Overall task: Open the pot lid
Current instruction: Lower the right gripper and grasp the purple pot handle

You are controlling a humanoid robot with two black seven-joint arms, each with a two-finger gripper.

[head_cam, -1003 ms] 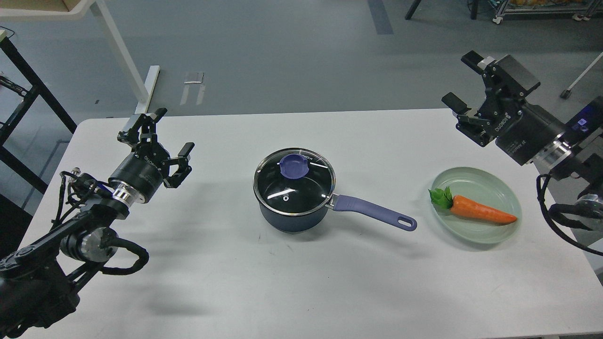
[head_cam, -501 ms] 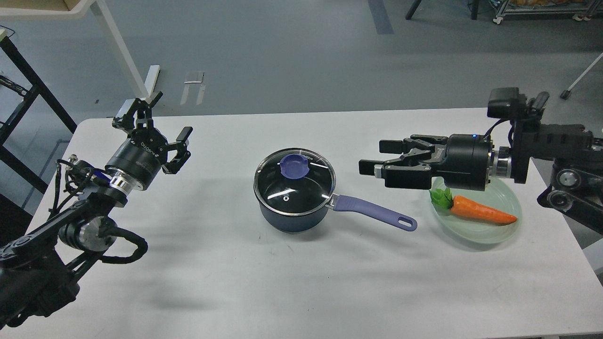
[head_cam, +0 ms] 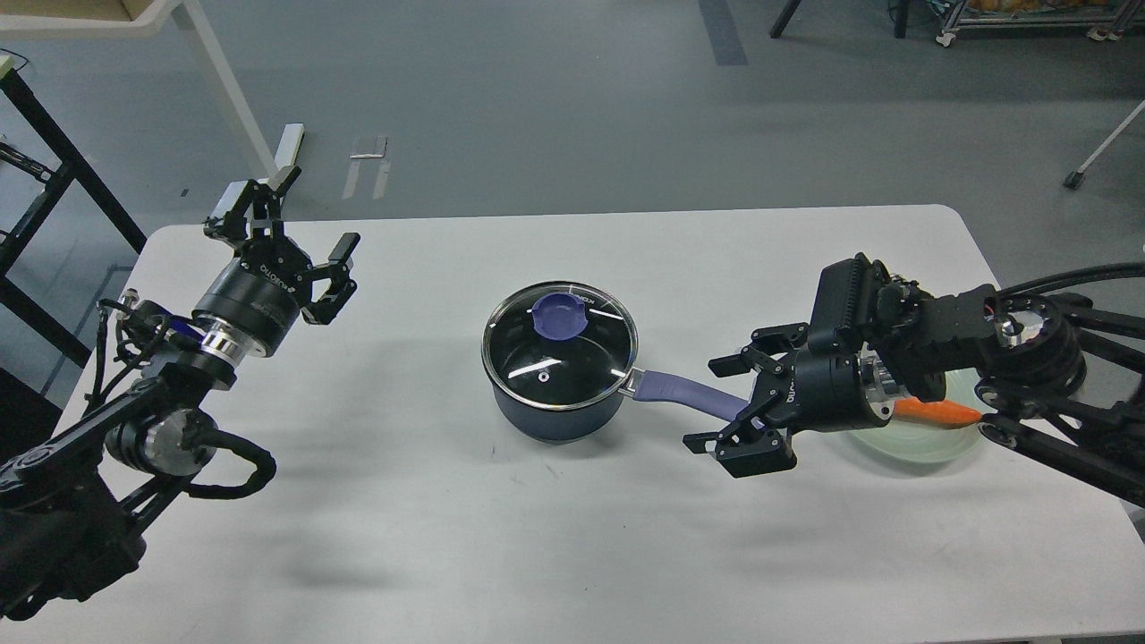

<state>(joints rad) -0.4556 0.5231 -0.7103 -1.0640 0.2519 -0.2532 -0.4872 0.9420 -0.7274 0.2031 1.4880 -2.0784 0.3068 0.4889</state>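
Observation:
A dark blue pot (head_cam: 559, 416) stands at the middle of the white table (head_cam: 447, 537). Its glass lid (head_cam: 559, 349) with a purple knob (head_cam: 558, 315) sits closed on it. The pot's purple handle (head_cam: 684, 392) points right. My right gripper (head_cam: 720, 402) is open, its two fingers on either side of the handle's far end, not closed on it. My left gripper (head_cam: 295, 237) is open and empty, raised over the table's far left, well apart from the pot.
A pale green plate (head_cam: 903, 443) with an orange carrot (head_cam: 935, 410) lies behind my right arm at the right. A black frame (head_cam: 54, 179) and a white table leg (head_cam: 233, 107) stand on the floor beyond the left edge.
My right arm has swung down and left, from high over the plate to low at the pot handle's end. My left gripper has drifted slightly up and left.

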